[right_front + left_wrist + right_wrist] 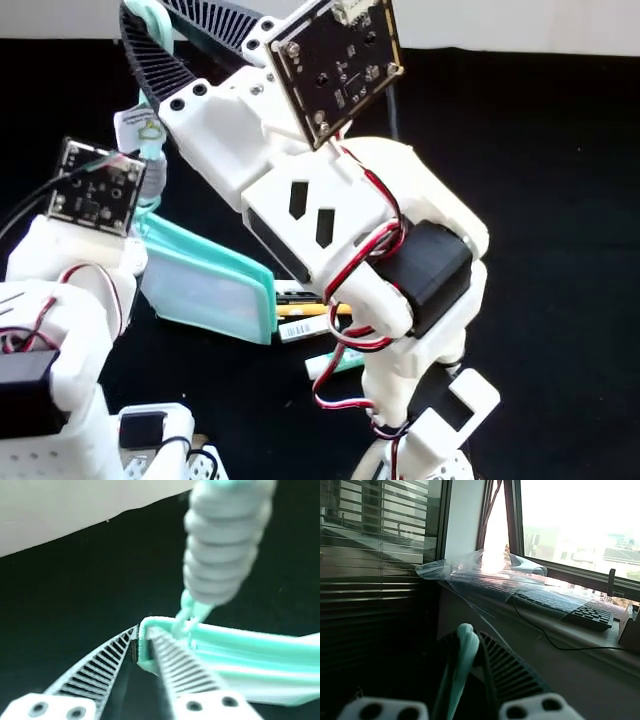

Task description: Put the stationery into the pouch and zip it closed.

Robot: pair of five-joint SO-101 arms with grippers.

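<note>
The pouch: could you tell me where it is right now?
In the high view the pouch sits left of centre on the black table, with pens beside its right edge.

No text can be read. A small white tag [138, 128] with a green outline mark and fine print hangs on the teal cord [462, 665], just below the right end effector [150, 30] that clamps that cord; its print is too small to make out. A white label [300, 331] with dark bars sits on a stationery item on the bench [560, 250], beyond the pouch [215, 290] from the left end effector [141, 640], which pinches the pouch's corner; it is illegible too
</note>
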